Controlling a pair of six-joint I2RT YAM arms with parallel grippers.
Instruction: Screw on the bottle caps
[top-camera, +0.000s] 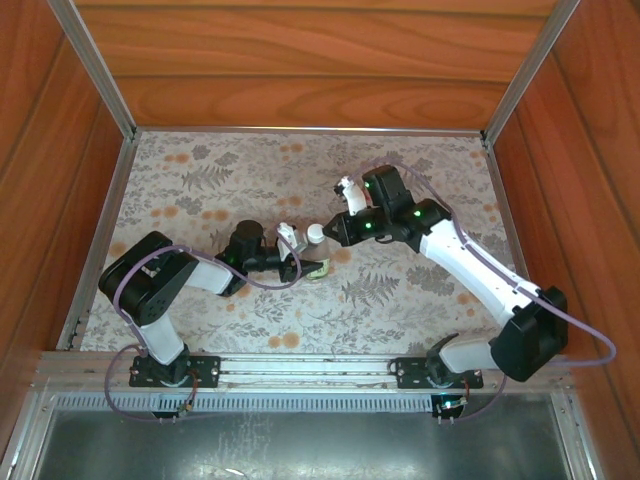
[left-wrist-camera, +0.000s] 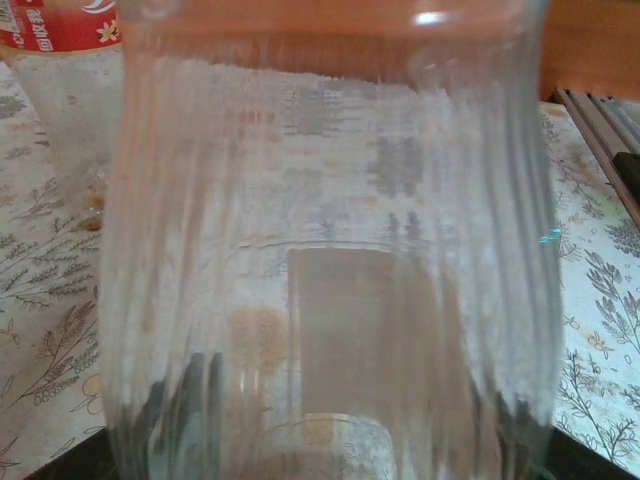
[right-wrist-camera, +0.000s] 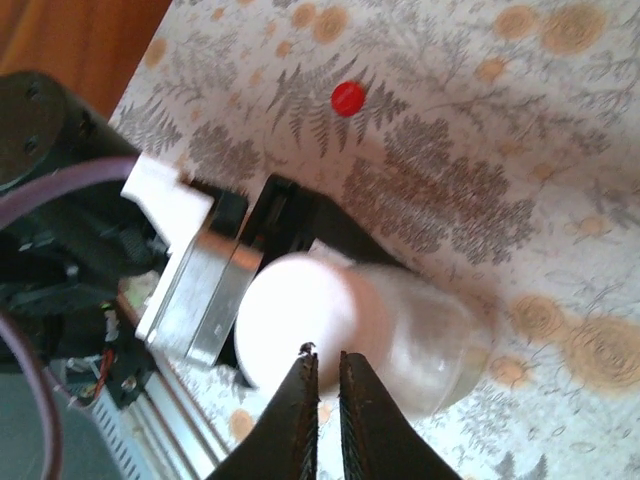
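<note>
A clear bottle (top-camera: 317, 264) with a green-yellow label stands mid-table, a white cap (top-camera: 316, 233) on its neck. My left gripper (top-camera: 300, 263) is shut on the bottle's body, whose ribbed wall (left-wrist-camera: 330, 250) sits right against the left wrist camera. In the right wrist view the white cap (right-wrist-camera: 300, 320) sits just beyond my right gripper (right-wrist-camera: 324, 355), whose jaws are shut with nothing between them. From above, the right gripper (top-camera: 326, 231) hovers at the cap's right side. A red cap (right-wrist-camera: 348, 98) lies loose on the cloth. A second bottle (left-wrist-camera: 55, 60) with a reddish band stands behind.
A floral cloth (top-camera: 200, 180) covers the table, with wooden walls on three sides. An aluminium rail (top-camera: 320, 368) runs along the near edge by the arm bases. The left gripper's black fingers hold the bottle lower down, below the cap.
</note>
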